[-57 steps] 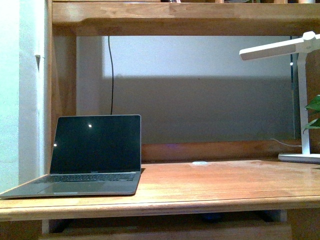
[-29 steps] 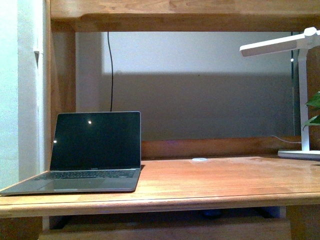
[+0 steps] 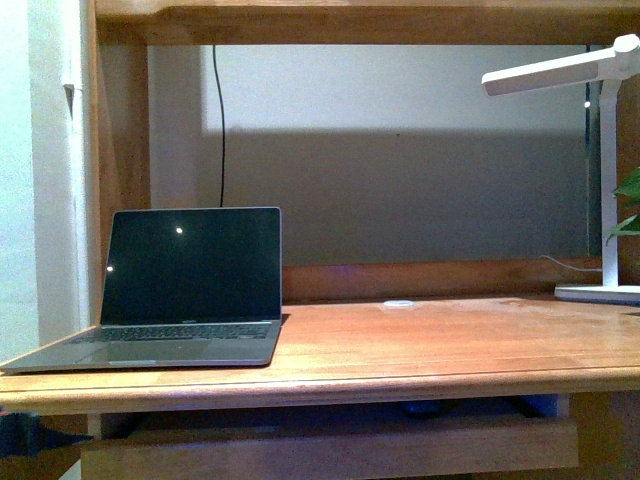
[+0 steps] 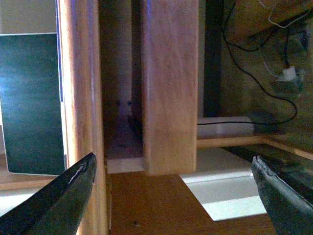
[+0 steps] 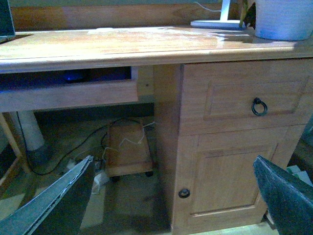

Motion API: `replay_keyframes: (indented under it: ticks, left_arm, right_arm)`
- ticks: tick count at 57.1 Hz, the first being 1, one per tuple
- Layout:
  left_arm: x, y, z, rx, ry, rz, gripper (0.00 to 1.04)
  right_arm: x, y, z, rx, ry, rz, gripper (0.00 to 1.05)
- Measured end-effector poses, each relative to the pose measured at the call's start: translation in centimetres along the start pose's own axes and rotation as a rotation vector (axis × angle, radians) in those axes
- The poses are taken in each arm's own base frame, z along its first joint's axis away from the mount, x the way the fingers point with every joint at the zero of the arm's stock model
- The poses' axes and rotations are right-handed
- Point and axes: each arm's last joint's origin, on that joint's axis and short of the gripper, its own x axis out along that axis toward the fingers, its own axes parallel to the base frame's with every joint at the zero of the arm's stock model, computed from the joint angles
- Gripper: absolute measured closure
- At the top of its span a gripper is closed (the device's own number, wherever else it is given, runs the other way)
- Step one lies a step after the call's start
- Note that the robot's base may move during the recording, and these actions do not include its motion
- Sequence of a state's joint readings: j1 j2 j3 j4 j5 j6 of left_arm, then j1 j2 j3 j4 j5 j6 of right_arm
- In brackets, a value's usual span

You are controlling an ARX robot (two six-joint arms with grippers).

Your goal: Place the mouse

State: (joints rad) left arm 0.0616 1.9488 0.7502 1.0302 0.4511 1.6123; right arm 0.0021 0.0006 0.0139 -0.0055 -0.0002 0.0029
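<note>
A small dark domed shape, apparently the mouse (image 5: pixel 75 76), lies in the shadowed pull-out tray (image 5: pixel 68 95) under the desk top. In the front view it shows only as a dim bluish lump (image 3: pixel 424 407) behind the tray's front board. My right gripper (image 5: pixel 173 196) is open and empty. It hangs low in front of the desk's cupboard door, well below and apart from the tray. My left gripper (image 4: pixel 173 196) is open and empty too, in front of the desk's left end, near the desk top's edge. Only the left gripper shows in the front view.
An open laptop (image 3: pixel 185 290) with a dark screen stands on the desk's left. A small flat white disc (image 3: pixel 399 303) lies mid-desk near the back rail. A white lamp (image 3: pixel 600 180) and a plant pot (image 5: pixel 283 18) are at the right. Cables (image 5: pixel 93 142) trail under the desk.
The front view has shifted: the desk, laptop and shelf all sit higher in the picture, and more of the tray under the desk top shows.
</note>
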Motion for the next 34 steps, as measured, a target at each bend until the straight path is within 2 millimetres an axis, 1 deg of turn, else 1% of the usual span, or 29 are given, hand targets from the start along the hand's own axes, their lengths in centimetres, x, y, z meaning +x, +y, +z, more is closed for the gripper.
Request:
replay_keyframes:
  ticks: [9,20,26,34]
  left_arm:
    - [2.7,0.3,-0.6,0.026,-0.031,0.016,0.08]
    - [5.1,-0.3,-0.7,0.025,-0.062,0.005,0.08]
    - [7.0,-0.5,-0.5,0.024,-0.086,0.005,0.08]
    - [8.3,-0.5,-0.6,0.021,-0.097,0.007,0.08]
  right_arm:
    - [0.0,0.0,0.0,0.0,0.0,0.0,0.07]
    - [0.0,0.0,0.0,0.0,0.0,0.0,0.07]
    - [0.0,0.0,0.0,0.0,0.0,0.0,0.07]
    - [0.0,0.0,0.0,0.0,0.0,0.0,0.07]
